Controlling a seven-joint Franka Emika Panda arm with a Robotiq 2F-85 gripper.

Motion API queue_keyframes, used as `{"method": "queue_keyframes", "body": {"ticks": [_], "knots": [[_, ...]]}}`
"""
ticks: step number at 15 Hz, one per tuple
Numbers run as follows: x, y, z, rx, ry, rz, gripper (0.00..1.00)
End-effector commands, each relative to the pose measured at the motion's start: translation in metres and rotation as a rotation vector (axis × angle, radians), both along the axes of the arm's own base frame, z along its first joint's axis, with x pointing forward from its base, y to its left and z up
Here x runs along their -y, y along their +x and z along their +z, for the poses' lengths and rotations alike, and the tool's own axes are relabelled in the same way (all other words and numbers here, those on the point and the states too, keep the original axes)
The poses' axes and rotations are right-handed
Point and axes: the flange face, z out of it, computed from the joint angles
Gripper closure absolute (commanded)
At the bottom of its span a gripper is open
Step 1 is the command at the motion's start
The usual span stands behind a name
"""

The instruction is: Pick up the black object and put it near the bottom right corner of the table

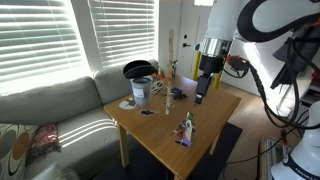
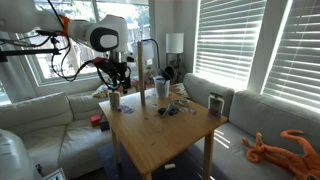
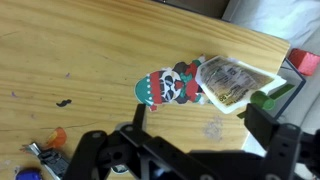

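The gripper (image 1: 199,96) hangs above the table (image 1: 215,112), near the edge away from the sofa (image 1: 50,105). In the wrist view its 2 fingers (image 3: 268,135) stand spread wide with nothing between them. Past them, close to a table edge, a red-and-green skull figure (image 3: 165,87) lies flat, touching a printed packet (image 3: 225,82). The black object (image 1: 137,69) rests on a plastic tub (image 1: 141,91) at the far corner beside the sofa, well apart from the gripper.
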Motion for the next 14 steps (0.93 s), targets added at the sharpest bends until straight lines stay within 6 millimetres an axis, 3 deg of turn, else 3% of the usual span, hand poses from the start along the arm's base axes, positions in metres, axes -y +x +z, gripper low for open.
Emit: {"method": "queue_keyframes", "body": {"ticks": [1, 9, 14], "knots": [[0.0, 0.0, 0.001, -0.001, 0.0, 0.0, 0.0], [0.0, 0.0, 0.001, -0.001, 0.0, 0.0, 0.0], [0.024, -0.032, -0.009, -0.063, -0.235, 0.13, 0.0]]}}
